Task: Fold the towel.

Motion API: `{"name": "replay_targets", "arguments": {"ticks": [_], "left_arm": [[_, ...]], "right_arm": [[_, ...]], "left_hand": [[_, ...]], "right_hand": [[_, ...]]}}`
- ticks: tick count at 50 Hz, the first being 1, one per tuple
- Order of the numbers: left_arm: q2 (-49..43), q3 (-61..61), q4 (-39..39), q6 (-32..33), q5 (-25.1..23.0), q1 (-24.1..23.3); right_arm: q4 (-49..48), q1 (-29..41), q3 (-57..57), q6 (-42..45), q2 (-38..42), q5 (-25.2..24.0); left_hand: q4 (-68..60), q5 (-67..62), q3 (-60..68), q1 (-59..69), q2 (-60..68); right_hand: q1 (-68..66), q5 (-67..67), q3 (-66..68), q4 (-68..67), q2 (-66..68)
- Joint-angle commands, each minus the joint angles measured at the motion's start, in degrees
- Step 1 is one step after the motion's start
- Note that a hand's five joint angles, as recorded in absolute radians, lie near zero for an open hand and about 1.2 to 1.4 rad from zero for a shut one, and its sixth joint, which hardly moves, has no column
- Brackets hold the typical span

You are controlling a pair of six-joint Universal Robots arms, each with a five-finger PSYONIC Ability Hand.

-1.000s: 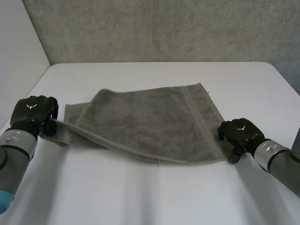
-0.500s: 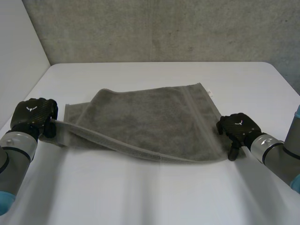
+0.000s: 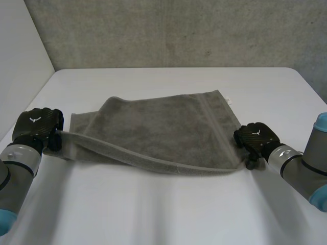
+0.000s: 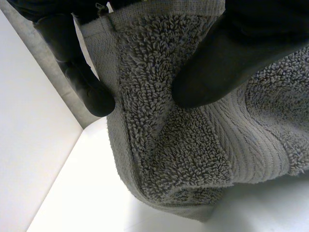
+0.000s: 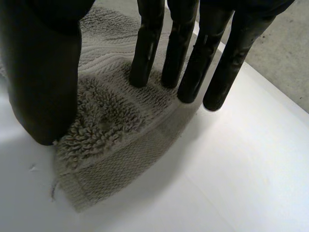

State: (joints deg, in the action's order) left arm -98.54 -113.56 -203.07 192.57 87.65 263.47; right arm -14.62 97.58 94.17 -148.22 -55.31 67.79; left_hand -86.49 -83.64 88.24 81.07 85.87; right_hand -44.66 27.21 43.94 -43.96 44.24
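Observation:
A grey towel (image 3: 163, 127) lies spread across the white table (image 3: 163, 214), its near long edge sagging between my two hands. My left hand (image 3: 37, 127) is at the towel's left end. In the left wrist view its thumb and fingers (image 4: 217, 67) pinch that corner of the towel (image 4: 183, 145), which hangs from the grip. My right hand (image 3: 255, 139) is at the near right corner. There its straight fingers (image 5: 188, 53) stand on the towel (image 5: 111, 125) and the thumb (image 5: 43, 72) rests a little apart on the same corner, which lies flat on the table.
A grey wall runs behind the table's far edge and a pale wall stands along its left side. Bare tabletop lies in front of the towel and beyond it. A small white label sticks out at the towel's far right corner (image 3: 229, 100).
My right hand has slid in onto the near right corner and its fingers have drawn closer together. The towel's near edge has shifted slightly. My left hand keeps its grip.

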Motion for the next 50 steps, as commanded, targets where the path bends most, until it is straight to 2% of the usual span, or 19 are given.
{"name": "replay_targets", "arguments": {"ticks": [1,2,7,25,26,27,28,29,31,35,37,50], "left_arm": [[0.0,0.0,0.0,0.0,0.1,-0.1],[0.0,0.0,0.0,0.0,0.0,-0.1],[0.0,-0.1,0.0,0.0,0.0,-0.1],[0.0,-0.1,0.0,0.0,0.1,-0.9],[0.0,-0.1,0.0,0.0,0.1,-0.9],[0.0,-0.1,0.0,0.0,0.1,-0.9],[0.0,-0.1,0.0,0.0,0.1,-0.9],[0.0,-0.2,0.0,0.0,0.1,-0.9],[0.0,-0.3,0.0,0.0,0.1,-0.9],[0.0,-0.3,0.0,0.0,0.1,-1.0],[0.1,-0.3,0.0,0.0,0.1,-1.0],[0.0,-0.4,0.0,0.0,0.1,-1.0]], "right_arm": [[0.0,-0.2,0.1,-0.1,0.1,0.0],[0.0,-0.2,0.1,-0.1,0.1,0.0],[0.0,-0.5,0.0,-0.1,-0.5,-0.1],[0.7,-0.6,0.9,-0.2,-4.5,-0.6],[0.6,-0.6,1.3,-0.2,-4.5,-0.8],[0.6,-0.6,1.3,-0.2,-4.5,-0.8],[0.6,-0.5,1.3,-0.1,-4.4,-0.6],[0.6,-0.5,1.3,-0.1,-4.4,-0.6],[0.6,-0.4,1.2,-0.1,-4.3,-0.1],[0.6,-0.3,1.1,-0.1,-4.0,0.1],[0.6,-0.2,1.1,-0.1,-3.9,0.1],[0.6,-0.1,0.8,-0.1,-3.2,0.2]], "left_hand": [[6.5,13.6,-8.2,-1.1,-5.9],[6.5,13.6,-8.2,-1.1,-5.9],[6.5,13.6,-8.2,-1.1,-5.9],[6.5,13.6,-8.2,-1.1,-5.9],[6.5,13.6,-8.2,-1.1,-5.9],[6.5,13.6,-8.2,-1.1,-5.9],[6.5,13.6,-8.2,-1.1,-5.9],[6.5,13.6,-8.2,-1.1,-5.9],[6.5,13.6,-8.2,-1.1,-5.9],[6.5,13.6,-8.2,-1.1,-5.9],[6.5,13.6,-8.2,-1.1,-5.9],[6.5,13.6,-8.2,-1.1,-5.9]], "right_hand": [[-15.5,23.0,16.2,-16.2,15.9],[-15.6,23.0,16.3,-16.3,16.0],[-34.2,41.6,34.9,-34.9,34.6],[-35.3,42.8,36.1,-36.0,35.8],[-27.1,34.5,27.8,-27.8,27.5],[-27.0,34.4,27.7,-27.7,27.4],[-18.3,25.8,19.1,-19.0,18.8],[-18.2,25.7,19.0,-18.9,18.7],[-8.0,15.5,8.8,-8.7,8.5],[-3.1,10.6,3.8,-3.8,3.5],[3.9,3.5,-3.2,3.2,-3.5],[3.6,3.8,-2.9,2.9,-3.2]]}}
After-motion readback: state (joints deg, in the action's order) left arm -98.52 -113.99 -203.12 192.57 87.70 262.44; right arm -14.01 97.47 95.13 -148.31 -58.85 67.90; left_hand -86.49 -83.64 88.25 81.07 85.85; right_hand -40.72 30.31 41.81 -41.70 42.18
